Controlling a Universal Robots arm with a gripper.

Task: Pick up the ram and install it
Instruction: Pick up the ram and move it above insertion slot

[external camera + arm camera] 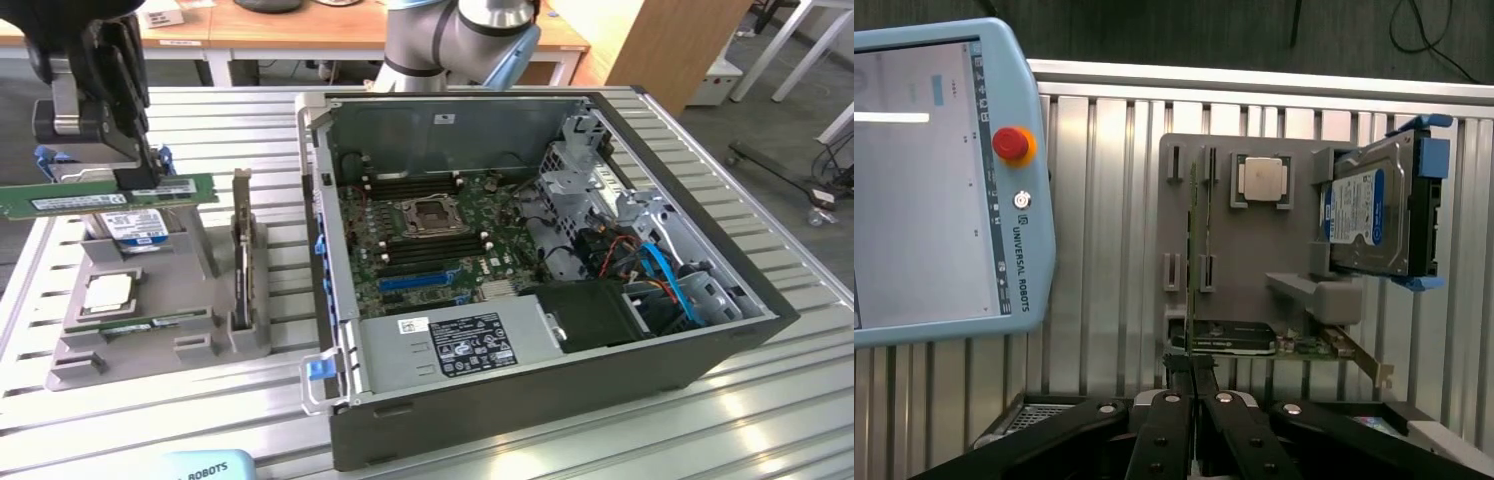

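Note:
The ram, a long thin green stick with a white label, hangs level in the air above the grey parts holder at the exterior view's left. My gripper is shut on its upper edge, near the end that faces the case. In the wrist view the ram appears edge-on, running away from my gripper, whose dark fingers pinch it. The open computer case lies to the exterior view's right, its motherboard and long memory slots facing up.
The holder carries a silver processor chip, a hard drive, an upright dark expansion card and another green stick. A blue teach pendant lies on the slatted metal table. The arm's base stands behind the case.

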